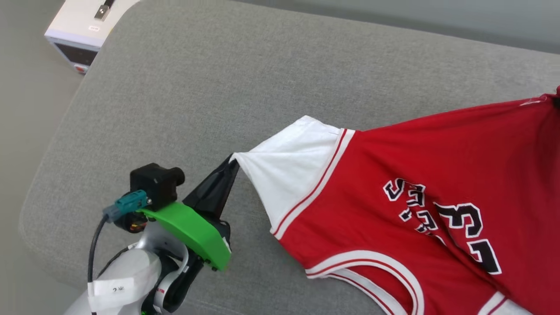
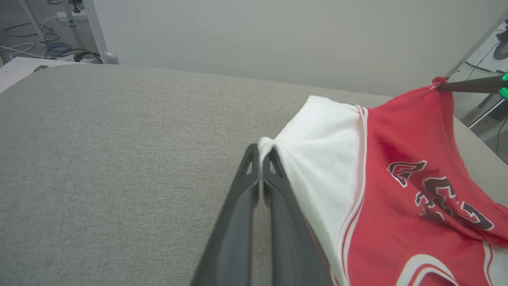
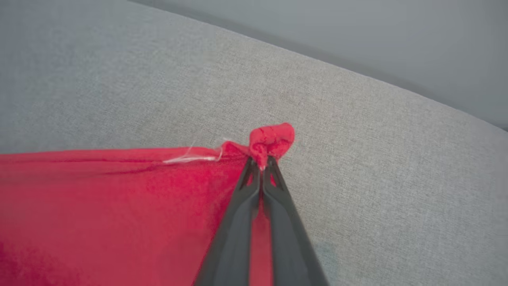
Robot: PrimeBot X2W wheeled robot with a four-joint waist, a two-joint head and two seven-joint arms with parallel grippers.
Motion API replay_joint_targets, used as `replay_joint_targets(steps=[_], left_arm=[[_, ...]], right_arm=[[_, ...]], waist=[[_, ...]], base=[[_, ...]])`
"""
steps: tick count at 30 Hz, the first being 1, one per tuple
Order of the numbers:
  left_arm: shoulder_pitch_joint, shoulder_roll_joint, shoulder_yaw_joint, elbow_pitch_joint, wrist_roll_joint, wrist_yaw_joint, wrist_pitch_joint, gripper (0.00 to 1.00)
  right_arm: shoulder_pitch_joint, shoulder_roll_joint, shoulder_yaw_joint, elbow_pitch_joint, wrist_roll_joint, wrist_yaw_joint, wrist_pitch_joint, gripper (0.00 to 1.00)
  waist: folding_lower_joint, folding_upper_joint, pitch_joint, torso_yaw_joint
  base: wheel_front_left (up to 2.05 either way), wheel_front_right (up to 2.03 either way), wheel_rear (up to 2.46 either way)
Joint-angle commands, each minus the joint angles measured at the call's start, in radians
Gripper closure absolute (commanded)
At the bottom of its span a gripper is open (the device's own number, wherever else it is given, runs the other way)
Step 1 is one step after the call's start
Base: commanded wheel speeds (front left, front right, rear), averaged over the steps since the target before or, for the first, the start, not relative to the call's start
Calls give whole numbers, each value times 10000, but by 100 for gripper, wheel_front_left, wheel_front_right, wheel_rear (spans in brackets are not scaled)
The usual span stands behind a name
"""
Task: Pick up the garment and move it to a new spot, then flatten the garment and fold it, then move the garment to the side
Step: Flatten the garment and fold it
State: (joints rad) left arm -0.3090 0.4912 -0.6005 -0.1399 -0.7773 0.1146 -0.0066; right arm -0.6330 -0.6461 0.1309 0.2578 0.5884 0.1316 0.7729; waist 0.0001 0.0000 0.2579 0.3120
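Observation:
The garment (image 1: 420, 175) is a red jersey with white sleeves and a black "BULLS 23" print, two of its corners lifted above the grey cushion (image 1: 218, 87). My left gripper (image 1: 234, 162) is shut on the tip of its white sleeve (image 2: 317, 159), as the left wrist view shows at the fingertips (image 2: 260, 153). My right gripper (image 3: 262, 163) is shut on a bunched red corner of the garment (image 3: 272, 141). In the left wrist view the right gripper's dark fingers (image 2: 468, 85) reach in from the right edge, pinching the far corner. The garment's lower part runs out of the head view.
The grey cushion's rounded edge (image 1: 48, 148) falls off to the left. A white box with a dark front panel (image 1: 81, 26) stands on the floor beyond the cushion's corner. Cables and a table leg (image 2: 95, 31) lie on the floor far left.

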Motion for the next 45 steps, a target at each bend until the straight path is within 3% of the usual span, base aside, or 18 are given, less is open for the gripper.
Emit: replay_joint_targets(steps=[1,14,31,39,45], left_arm=[[-157,164,191,-55,-45,113,-14,100],[-1208,1144,1510,-1078,228,664,-42,100],[-2808,2000,2895,-3165,1092,1411,-237,100],[-3188,2321,3171,-3472,1137,1412,-61,100],[-3690,2900,3083,-3231,1192,967,482,100]], right_arm=[[-20,-74,20,-54,128,-9,-256,100],[566,-340,-224,-1509,617,-9,-1592,100],[1658,497,-1763,-4356,125,-9,-2180,100],[1827,763,-2163,-4680,-20,-9,-2392,100],[1564,728,-2333,-4552,-154,-9,-2853,100]], waist=[[-1,0,-779,-769],[-1,0,-1748,-2089],[-1,0,-2421,-3133],[-1,0,-2363,-3244],[-1,0,-2035,-3244]], base=[[0,0,0],[0,0,0],[0,0,0],[0,0,0],[0,0,0]])
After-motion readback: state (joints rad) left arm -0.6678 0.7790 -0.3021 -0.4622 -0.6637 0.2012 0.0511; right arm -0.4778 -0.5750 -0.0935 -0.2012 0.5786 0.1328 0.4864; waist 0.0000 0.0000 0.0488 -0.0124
